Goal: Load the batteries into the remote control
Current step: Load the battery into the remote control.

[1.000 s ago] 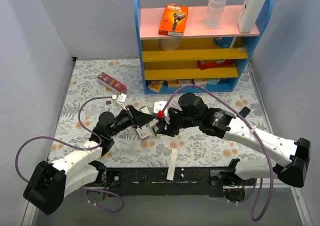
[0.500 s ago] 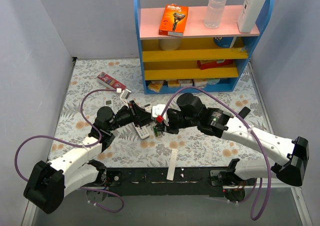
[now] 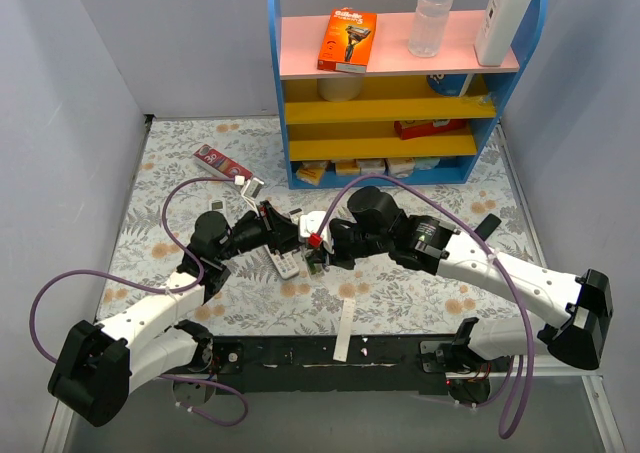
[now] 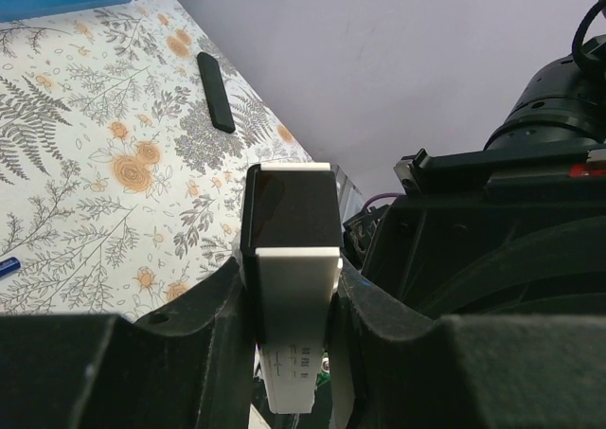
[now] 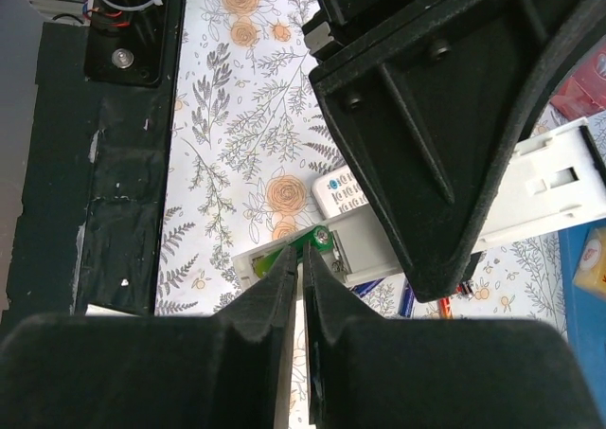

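Note:
My left gripper (image 4: pixel 292 301) is shut on a white remote control (image 4: pixel 295 287) and holds it off the table; it also shows in the top view (image 3: pixel 300 238). In the right wrist view the remote's (image 5: pixel 530 187) battery bay is open, with a green battery (image 5: pixel 320 240) lying in it. My right gripper (image 5: pixel 303 261) is shut with nothing between its fingers. Its tips rest at the green battery in the bay, as the top view (image 3: pixel 318 256) also shows. Loose blue (image 5: pixel 407 301) and red (image 5: pixel 445 308) batteries lie on the floral table below.
A second white remote (image 5: pixel 346 192) lies under the held one. A black remote (image 4: pixel 216 105) lies on the right side of the table. A blue and yellow shelf (image 3: pixel 400 83) stands at the back. A red box (image 3: pixel 222 163) and a white strip (image 3: pixel 344 331) lie on the table.
My left arm has lifted and swung slightly towards the back with the remote. My right gripper has shifted a little left, staying at the remote's open bay.

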`<state>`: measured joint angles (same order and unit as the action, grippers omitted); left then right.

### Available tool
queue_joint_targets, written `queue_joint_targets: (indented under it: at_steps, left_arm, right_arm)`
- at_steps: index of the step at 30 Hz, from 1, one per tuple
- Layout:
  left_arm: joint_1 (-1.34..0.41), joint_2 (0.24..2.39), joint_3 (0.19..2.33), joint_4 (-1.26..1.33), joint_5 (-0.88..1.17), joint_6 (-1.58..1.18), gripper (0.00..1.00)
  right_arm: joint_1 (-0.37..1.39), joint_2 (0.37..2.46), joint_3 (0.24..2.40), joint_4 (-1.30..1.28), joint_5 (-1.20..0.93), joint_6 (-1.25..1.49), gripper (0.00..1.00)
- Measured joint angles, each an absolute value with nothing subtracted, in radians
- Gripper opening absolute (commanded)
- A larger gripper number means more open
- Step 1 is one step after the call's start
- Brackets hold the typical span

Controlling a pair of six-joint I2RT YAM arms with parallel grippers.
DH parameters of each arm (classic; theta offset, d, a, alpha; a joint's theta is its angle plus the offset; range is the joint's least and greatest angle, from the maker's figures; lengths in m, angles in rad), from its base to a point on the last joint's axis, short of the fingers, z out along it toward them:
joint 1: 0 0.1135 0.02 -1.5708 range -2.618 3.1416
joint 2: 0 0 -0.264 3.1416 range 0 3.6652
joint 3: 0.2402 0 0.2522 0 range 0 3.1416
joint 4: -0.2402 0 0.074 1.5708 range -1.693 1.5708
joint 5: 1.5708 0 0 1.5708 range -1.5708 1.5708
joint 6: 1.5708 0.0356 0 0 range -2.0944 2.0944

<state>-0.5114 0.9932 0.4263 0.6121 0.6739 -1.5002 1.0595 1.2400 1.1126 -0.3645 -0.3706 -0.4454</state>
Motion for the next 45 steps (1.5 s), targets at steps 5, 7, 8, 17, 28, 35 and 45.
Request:
queue_joint_targets:
  at_steps: [5,7,8,17,28,35,45]
  left_arm:
    - [-0.508,0.993,0.435,0.591,0.673,-1.496,0.00]
    - [-0.506,0.993,0.440,0.582,0.673,-1.494,0.00]
    - [-0.506,0.993,0.441,0.582,0.673,-1.492,0.00]
    - [-0.506,0.976,0.425,0.571,0.610,-1.534,0.00]
    - [-0.506,0.951,0.313,0.722,0.505,-1.735,0.00]
    - [-0.506,0.941,0.299,0.743,0.468,-1.795,0.00]
    - [-0.506,0.918,0.262,0.780,0.383,-1.888,0.00]
  right_arm:
    - [1.058,1.249,1.113,-0.366,-0.373,-0.445,0.12]
    - [1.056,1.251,1.114,-0.368,-0.373,-0.445,0.12]
    - [1.055,1.253,1.116,-0.369,-0.371,-0.444,0.13]
    - [1.055,1.258,1.118,-0.363,-0.339,-0.405,0.15]
    - [1.054,1.251,1.100,-0.334,-0.291,-0.336,0.13]
    - [1.051,1.238,1.098,-0.321,-0.299,-0.309,0.11]
    - [1.047,1.238,1.095,-0.314,-0.320,-0.277,0.11]
